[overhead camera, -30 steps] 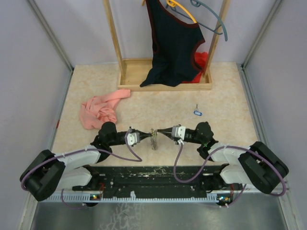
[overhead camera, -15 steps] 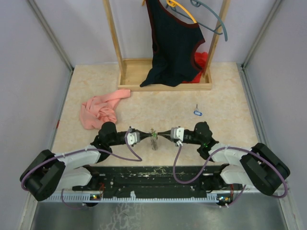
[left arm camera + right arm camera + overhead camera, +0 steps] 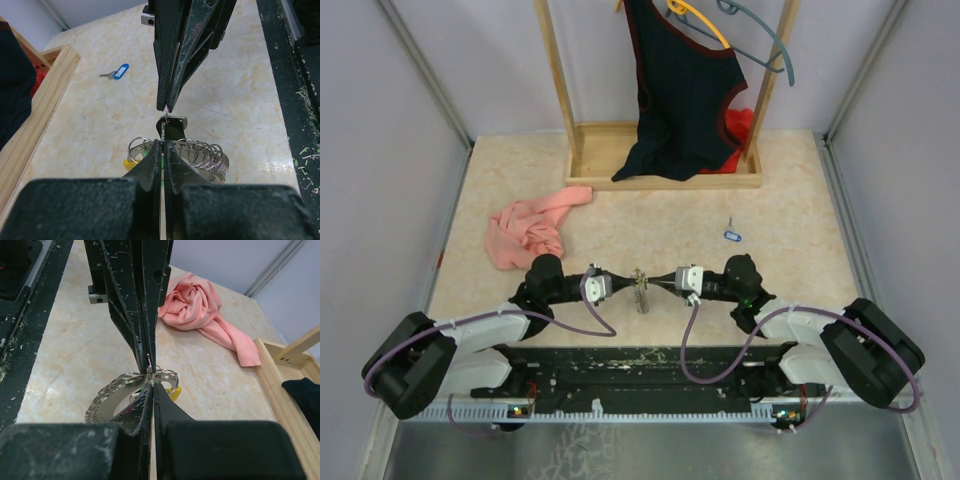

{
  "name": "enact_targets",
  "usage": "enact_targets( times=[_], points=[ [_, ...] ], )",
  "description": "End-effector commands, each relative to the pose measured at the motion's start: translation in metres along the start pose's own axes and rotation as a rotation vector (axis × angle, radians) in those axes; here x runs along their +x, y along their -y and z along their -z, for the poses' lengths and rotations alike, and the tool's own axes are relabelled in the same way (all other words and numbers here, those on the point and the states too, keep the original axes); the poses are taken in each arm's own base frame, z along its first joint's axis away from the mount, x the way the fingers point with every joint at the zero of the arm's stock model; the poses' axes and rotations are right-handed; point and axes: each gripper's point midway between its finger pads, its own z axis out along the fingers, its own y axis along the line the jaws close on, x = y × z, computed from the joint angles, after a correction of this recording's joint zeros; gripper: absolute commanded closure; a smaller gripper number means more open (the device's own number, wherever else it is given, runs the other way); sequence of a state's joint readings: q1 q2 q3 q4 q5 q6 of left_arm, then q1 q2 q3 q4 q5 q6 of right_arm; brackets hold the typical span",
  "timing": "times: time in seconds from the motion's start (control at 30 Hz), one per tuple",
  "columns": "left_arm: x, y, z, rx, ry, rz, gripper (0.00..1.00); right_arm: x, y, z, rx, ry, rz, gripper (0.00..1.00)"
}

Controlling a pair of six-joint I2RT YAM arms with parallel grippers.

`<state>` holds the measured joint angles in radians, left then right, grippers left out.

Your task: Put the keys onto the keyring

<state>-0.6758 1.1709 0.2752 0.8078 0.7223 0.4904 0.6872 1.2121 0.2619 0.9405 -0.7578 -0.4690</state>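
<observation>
My two grippers meet tip to tip at the table's near middle. My left gripper is shut on the keyring, a metal loop carrying several small rings and a yellow piece. My right gripper is shut on the thin ring of a black-headed key, held against the left fingertips. A sliver of green shows between the jaws. A blue-headed key lies loose on the table, behind and to the right.
A pink cloth lies crumpled at the left. A wooden rack stands at the back with a dark garment and hangers. Grey walls close in both sides.
My right gripper has barely moved, and its tips still touch the left gripper's tips at the keyring. The left arm has stayed still.
</observation>
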Motion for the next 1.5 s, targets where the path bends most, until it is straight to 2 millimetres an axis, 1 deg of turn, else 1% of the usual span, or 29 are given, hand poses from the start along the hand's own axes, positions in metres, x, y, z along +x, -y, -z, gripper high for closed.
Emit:
enact_targets(
  times=[0.0,0.4,0.83,1.47],
  points=[
    [-0.007,-0.002,0.000,-0.001,0.032,-0.016,0.99,-0.028,0.010,-0.005,0.015,0.083,0.063,1.00],
    [-0.007,-0.002,-0.001,0.000,0.031,-0.009,0.99,-0.031,0.010,-0.004,0.018,0.093,0.064,1.00],
    [-0.009,-0.001,-0.002,0.015,0.042,-0.003,0.99,-0.029,0.008,-0.006,0.003,0.091,0.055,1.00],
    [-0.013,0.004,-0.004,0.048,0.068,-0.004,0.99,-0.027,0.001,-0.015,-0.055,0.082,0.005,1.00]
  ],
)
